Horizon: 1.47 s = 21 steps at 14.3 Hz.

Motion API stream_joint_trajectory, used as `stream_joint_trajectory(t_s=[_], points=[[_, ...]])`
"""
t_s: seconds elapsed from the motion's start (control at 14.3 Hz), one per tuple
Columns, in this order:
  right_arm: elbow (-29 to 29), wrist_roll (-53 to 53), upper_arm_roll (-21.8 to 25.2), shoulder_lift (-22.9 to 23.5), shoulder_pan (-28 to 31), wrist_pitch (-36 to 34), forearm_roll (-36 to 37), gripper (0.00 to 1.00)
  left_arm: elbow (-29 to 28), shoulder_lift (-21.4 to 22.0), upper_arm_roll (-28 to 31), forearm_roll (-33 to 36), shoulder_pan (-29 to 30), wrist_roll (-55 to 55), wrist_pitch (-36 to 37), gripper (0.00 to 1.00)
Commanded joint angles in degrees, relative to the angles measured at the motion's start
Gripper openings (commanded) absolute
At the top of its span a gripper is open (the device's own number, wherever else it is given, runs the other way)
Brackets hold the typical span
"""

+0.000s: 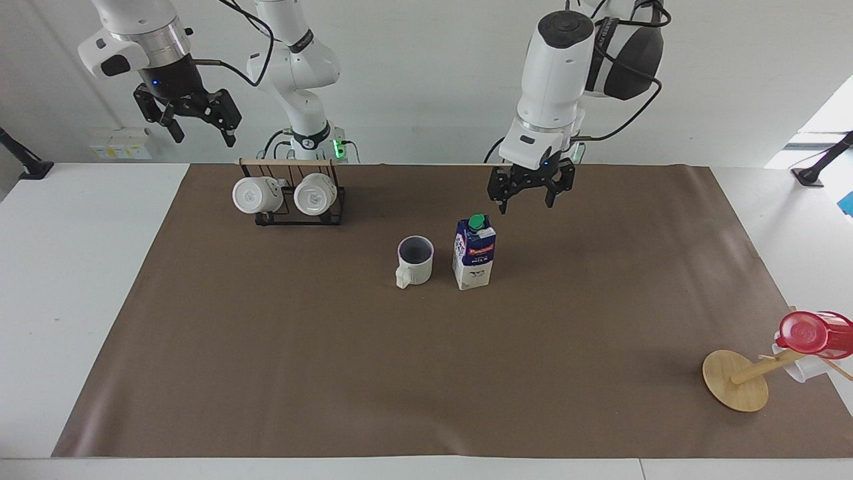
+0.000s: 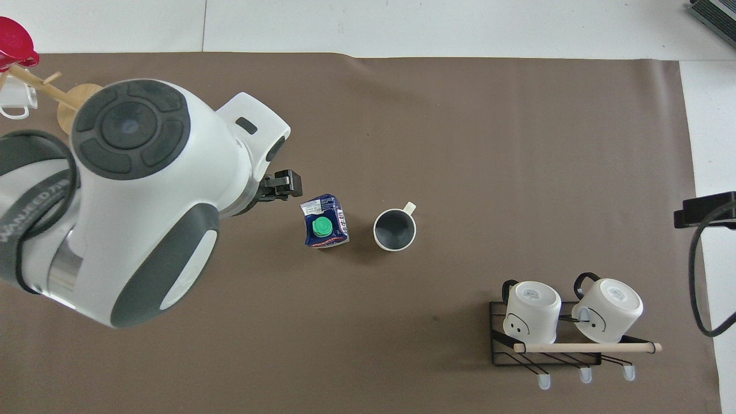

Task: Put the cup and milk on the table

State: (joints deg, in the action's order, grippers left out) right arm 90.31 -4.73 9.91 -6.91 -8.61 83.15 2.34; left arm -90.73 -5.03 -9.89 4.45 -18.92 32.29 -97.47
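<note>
The cream-white cup (image 1: 415,261) (image 2: 394,229) stands upright on the brown mat of the table (image 1: 333,347) (image 2: 460,144), handle pointing away from the robots. Beside it, toward the left arm's end, the blue-and-white milk (image 1: 474,251) (image 2: 325,229) stands upright with its green cap on top. My left gripper (image 1: 528,197) hangs open and empty in the air over the mat, clear of the milk and toward the left arm's end; in the overhead view the arm's body covers most of it. My right gripper (image 1: 200,129) waits open, high above the mug rack.
A black wire rack (image 1: 296,212) (image 2: 552,339) holds two white mugs near the right arm's base. A wooden stand (image 1: 736,380) (image 2: 75,106) with a red mug (image 1: 810,331) leans at the mat's corner farthest from the robots, toward the left arm's end.
</note>
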Motion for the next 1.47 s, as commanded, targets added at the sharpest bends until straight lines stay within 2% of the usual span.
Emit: stream_joint_trajectory(t_s=[0.0, 0.35, 0.63, 1.05, 1.12, 1.4], points=[[0.2, 1.2, -0.2, -0.4, 0.5, -0.5, 0.1, 1.0, -0.1, 3.5, 0.0, -1.2, 4.4, -8.0, 4.7, 1.0], [0.2, 1.2, -0.2, -0.4, 0.5, -0.5, 0.1, 1.0, 0.0, 6.4, 0.0, -4.3, 15.6, -21.9, 8.2, 1.0], [0.2, 1.1, -0.2, -0.4, 0.5, -0.5, 0.1, 1.0, 0.2, 6.7, 0.0, -4.2, 19.5, -26.2, 10.2, 1.0], [0.2, 1.1, -0.2, -0.4, 0.5, -0.5, 0.1, 1.0, 0.2, 6.8, 2.3, -3.7, 20.0, -26.1, 12.2, 1.0], [0.2, 1.1, -0.2, -0.4, 0.5, -0.5, 0.1, 1.0, 0.2, 7.8, 3.3, -3.9, 19.9, -26.2, 12.0, 1.0], [0.2, 1.1, -0.2, -0.4, 0.5, -0.5, 0.1, 1.0, 0.1, 8.4, 3.2, -4.0, 19.4, -29.1, 11.8, 1.0]])
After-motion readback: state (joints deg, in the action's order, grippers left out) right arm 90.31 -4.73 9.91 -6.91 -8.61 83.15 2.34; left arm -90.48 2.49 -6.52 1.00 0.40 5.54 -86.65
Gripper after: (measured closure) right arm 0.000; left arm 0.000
